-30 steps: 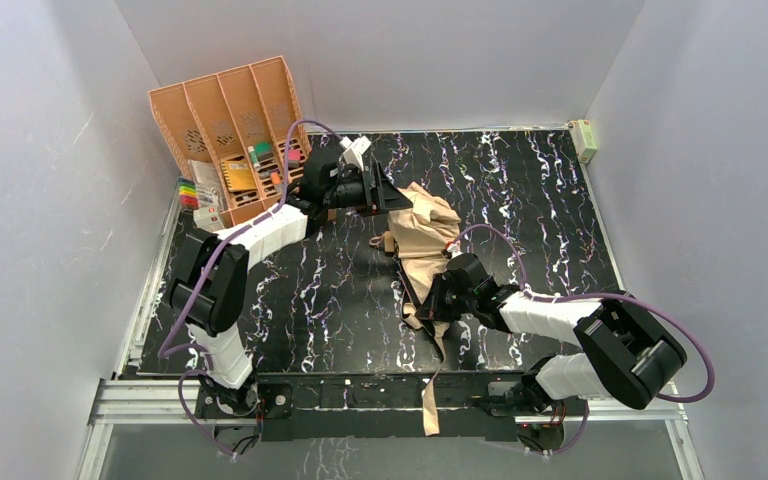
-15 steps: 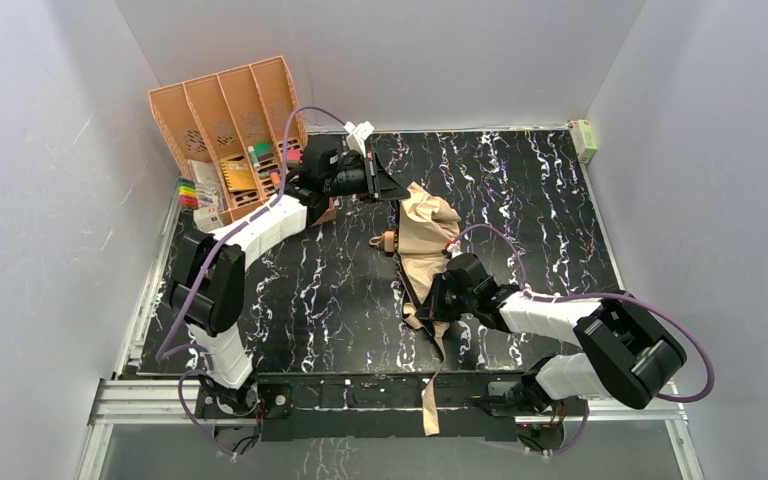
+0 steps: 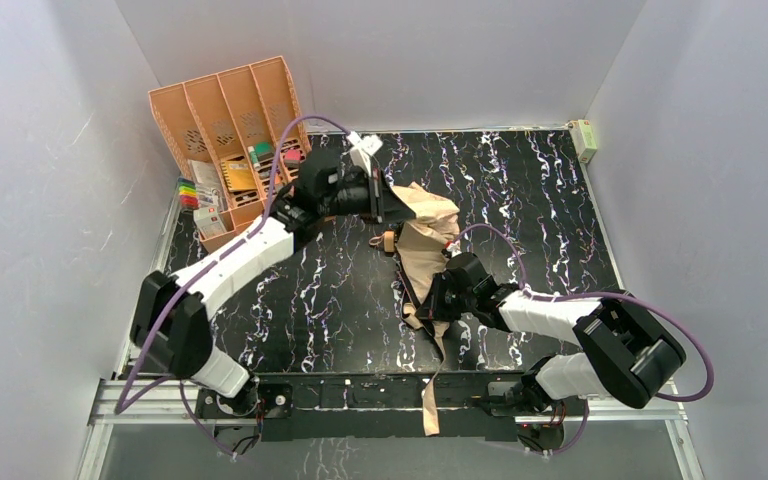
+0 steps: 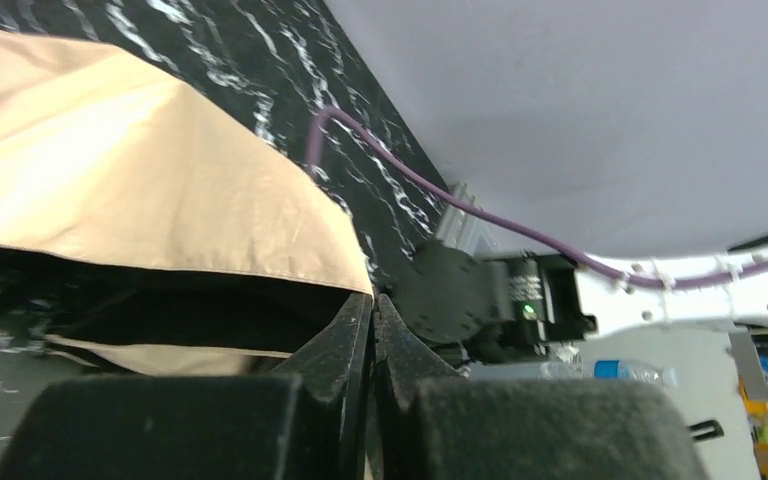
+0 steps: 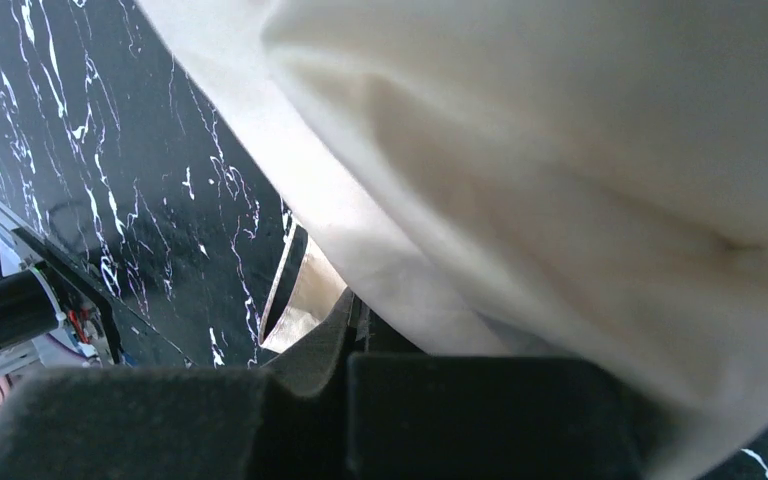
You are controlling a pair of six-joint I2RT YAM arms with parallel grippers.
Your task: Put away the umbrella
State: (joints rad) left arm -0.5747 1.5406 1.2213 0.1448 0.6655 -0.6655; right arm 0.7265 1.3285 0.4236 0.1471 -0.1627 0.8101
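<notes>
Raised a little since the earlier frame, the left arm has carried its left claw (image 3: pixel 396 208) back onto the umbrella's far end, its fingers gone from spread to pressed together. The black marbled surface (image 3: pixel 540 210) lies open toward 3 o'clock and 8 o'clock, with walls close on three sides. At 10 o'clock stands the orange organizer (image 3: pixel 230 105). The umbrella (image 3: pixel 426 238) lies near centre, running 12 to 6: crumpled peach-beige cloth over a dark frame, its tan wrist loop (image 3: pixel 386 241) on the 9 o'clock side. The right claw (image 3: pixel 434 305) is pressed together at its near end under draped cloth; I cannot tell whether either claw is pinching fabric.
</notes>
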